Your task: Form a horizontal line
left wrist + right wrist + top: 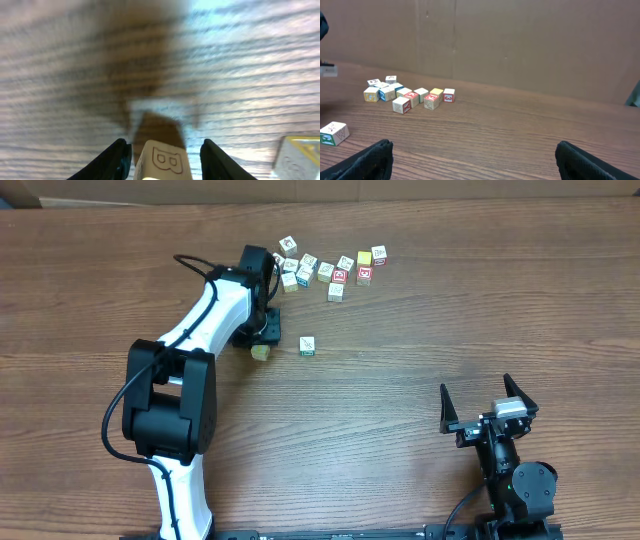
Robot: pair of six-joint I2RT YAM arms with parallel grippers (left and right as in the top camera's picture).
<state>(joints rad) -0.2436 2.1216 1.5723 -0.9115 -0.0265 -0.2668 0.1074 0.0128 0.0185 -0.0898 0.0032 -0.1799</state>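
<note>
Holds left hand's fingers open around pale yellow B cube (162,162), low over surface (430,320). Shows white-green cube (308,346) lying just right of that hand, near, not touching. Has loose cluster (330,268) behind. Holds right hand (487,402) fingers apart, well away.

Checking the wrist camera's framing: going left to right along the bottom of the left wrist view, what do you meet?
A dark finger → cube marked B → the other finger → corner of another cube.
</note>
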